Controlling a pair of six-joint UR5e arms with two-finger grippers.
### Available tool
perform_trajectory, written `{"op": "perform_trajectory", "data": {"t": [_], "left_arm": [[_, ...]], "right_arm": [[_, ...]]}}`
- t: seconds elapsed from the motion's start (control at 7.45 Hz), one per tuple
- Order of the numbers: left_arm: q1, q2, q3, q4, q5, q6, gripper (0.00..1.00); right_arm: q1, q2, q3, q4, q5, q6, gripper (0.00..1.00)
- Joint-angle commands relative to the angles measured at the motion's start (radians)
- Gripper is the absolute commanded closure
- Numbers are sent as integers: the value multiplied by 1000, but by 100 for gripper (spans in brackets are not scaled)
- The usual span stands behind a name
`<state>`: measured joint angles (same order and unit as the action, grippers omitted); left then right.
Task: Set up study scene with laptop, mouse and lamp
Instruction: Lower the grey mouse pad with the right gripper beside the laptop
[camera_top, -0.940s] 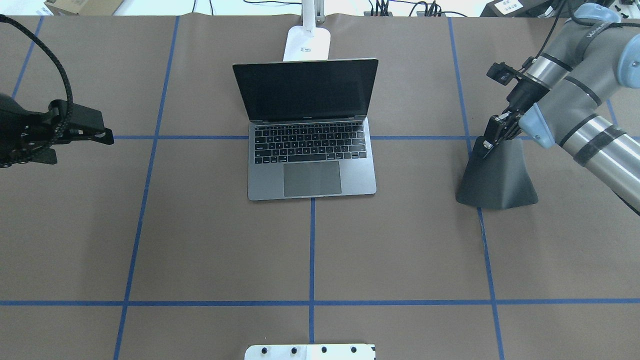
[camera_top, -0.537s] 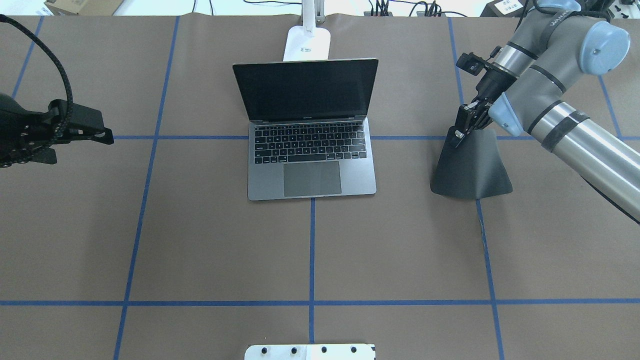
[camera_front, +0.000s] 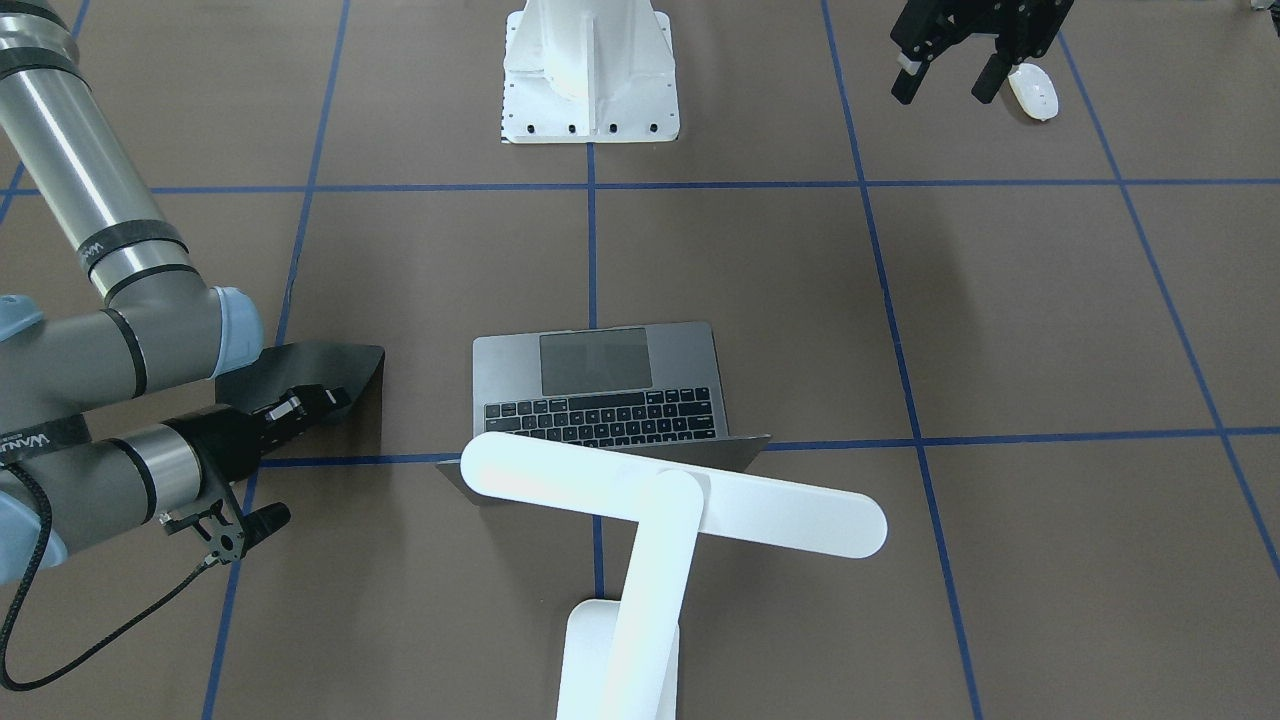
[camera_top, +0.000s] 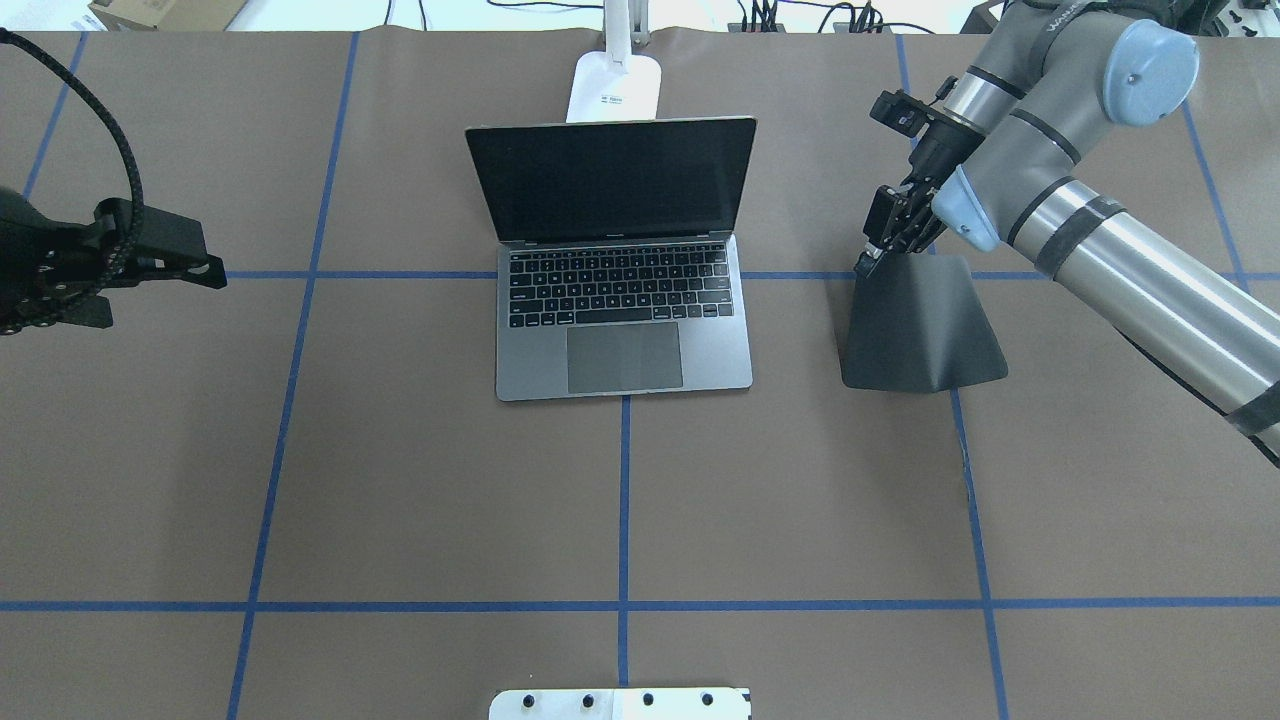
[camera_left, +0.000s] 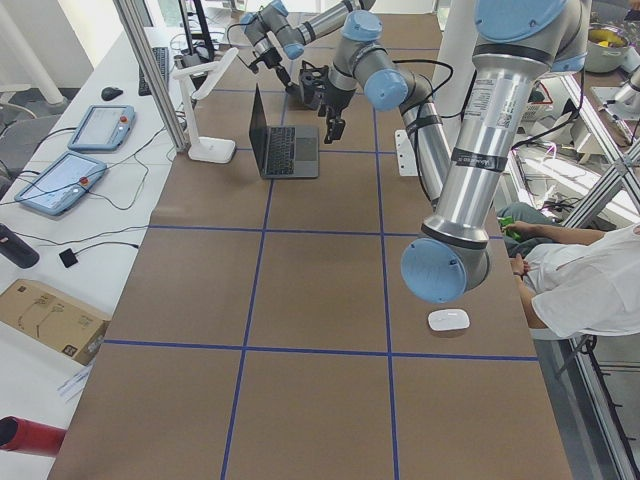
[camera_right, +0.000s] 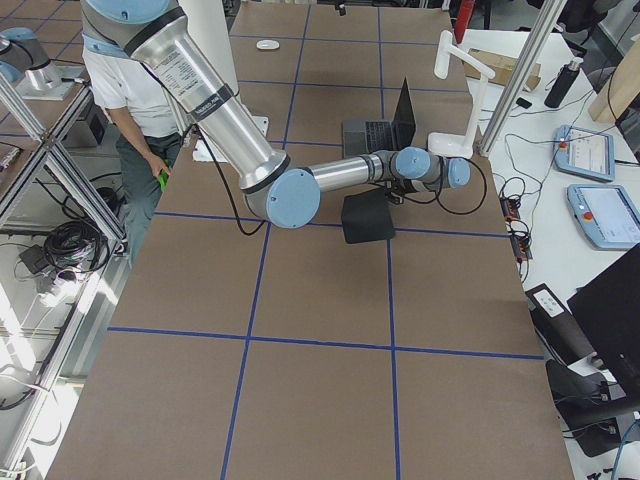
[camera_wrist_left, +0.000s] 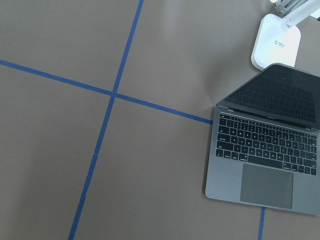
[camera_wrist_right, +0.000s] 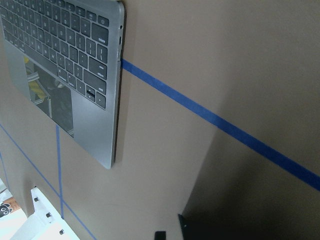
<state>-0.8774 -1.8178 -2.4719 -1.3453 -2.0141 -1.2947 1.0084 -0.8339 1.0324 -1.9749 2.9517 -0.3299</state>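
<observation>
The open laptop (camera_top: 620, 300) sits mid-table, also in the front view (camera_front: 600, 385) and the left wrist view (camera_wrist_left: 265, 150). The white lamp (camera_front: 680, 495) stands behind it, head over the screen, base (camera_top: 613, 88) at the far edge. My right gripper (camera_top: 872, 258) is opening at the raised far edge of a black mat (camera_top: 920, 330) to the right of the laptop. My left gripper (camera_front: 945, 82) is open and empty. The white mouse (camera_front: 1033, 92) lies on the table well away from the fingers. The mouse is out of the overhead view.
The white bolted pedestal (camera_front: 590, 70) stands at the robot's edge of the table. Blue tape lines cross the brown tabletop (camera_top: 800, 500). A seated person (camera_left: 590, 290) is at the table's side near the mouse (camera_left: 448, 320).
My right gripper has dragged the black mat to the left, toward the laptop, its near edge trailing on the table. The left arm has not moved.
</observation>
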Motion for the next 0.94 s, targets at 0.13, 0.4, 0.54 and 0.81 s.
{"op": "perform_trajectory", "data": {"t": [0.13, 0.4, 0.54, 0.81], "left_arm": [[0, 0, -4, 0, 0, 0, 1], [-2, -8, -9, 29, 0, 0, 1], [-2, -8, -9, 29, 0, 0, 1], [-3, 0, -9, 31, 2, 2, 1]], "right_arm": [[-2, 50, -58, 1, 56, 18, 54], [2, 91, -118, 1, 125, 32, 55], [18, 95, -127, -1, 142, 32, 55], [36, 93, -127, -1, 142, 35, 53]]}}
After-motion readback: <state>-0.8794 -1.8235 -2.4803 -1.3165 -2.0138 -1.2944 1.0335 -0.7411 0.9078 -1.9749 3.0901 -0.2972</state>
